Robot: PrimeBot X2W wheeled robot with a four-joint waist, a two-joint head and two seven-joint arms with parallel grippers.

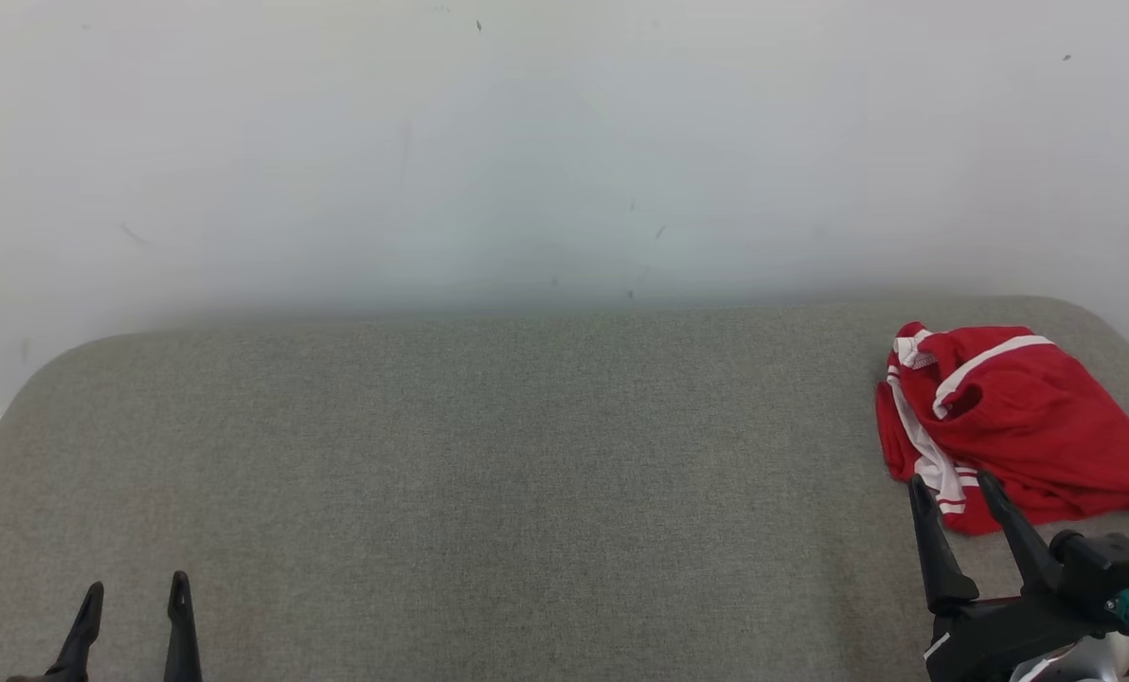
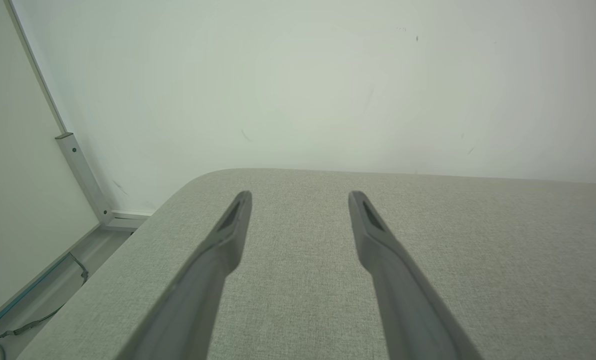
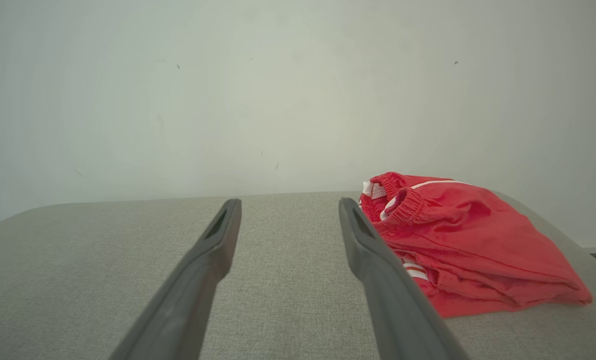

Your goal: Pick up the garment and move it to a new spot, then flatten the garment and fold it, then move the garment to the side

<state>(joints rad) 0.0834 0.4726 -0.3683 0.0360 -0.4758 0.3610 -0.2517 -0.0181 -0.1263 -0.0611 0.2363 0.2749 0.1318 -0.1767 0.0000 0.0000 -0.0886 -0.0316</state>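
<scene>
Most of the grey desk is open surface, from its rounded left corner across to the red garment, bunched near the far right corner close to the right edge. The right gripper is spread wide, grasping nothing, tips in the air short of the garment. The left gripper, likewise released, hovers over the near left. A white wall backs the far edge.
</scene>
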